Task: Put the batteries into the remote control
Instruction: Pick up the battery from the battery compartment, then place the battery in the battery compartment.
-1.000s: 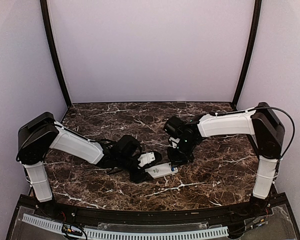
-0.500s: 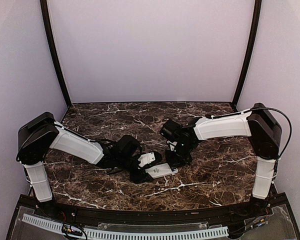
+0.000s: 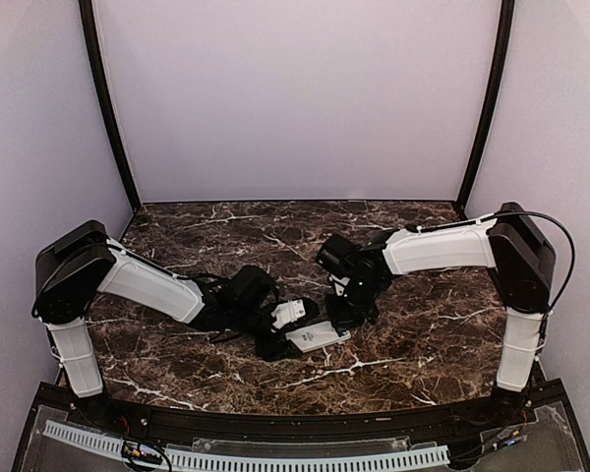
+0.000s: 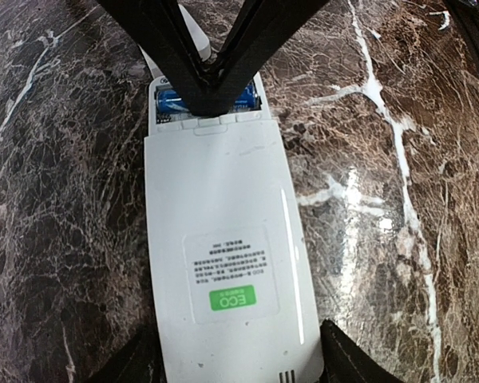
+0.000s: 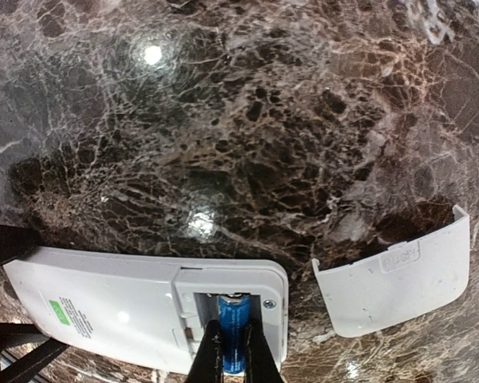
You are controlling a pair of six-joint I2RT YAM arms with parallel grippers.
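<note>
Fingers (image 4: 342, 365) of left gripper (image 4: 236, 357) pressed against both long edges of the remote control (image 4: 223, 239) at its near end. Looks like a clamp, pinning it flat on the table (image 3: 423, 344), back side up, green label showing.

Further along the remote, at its far end: battery bay (image 5: 193, 307) open, no lid on it. Right gripper (image 5: 233, 355) reaching down into that bay, fingers (image 5: 211, 357) pinched on the middle of one blue battery (image 5: 233, 323), lying crosswise to the remote, down between the bay walls. Fully seated or not: cannot tell, ends partly hidden by the fingers. No second battery in view, in the bay or beside the remote.

Just off the bay end of the remote, small gap between: white cover (image 5: 395, 279), loose on the table.

Judged: first battery nearly home. Left to do: release, second battery, possibly the cover.
</note>
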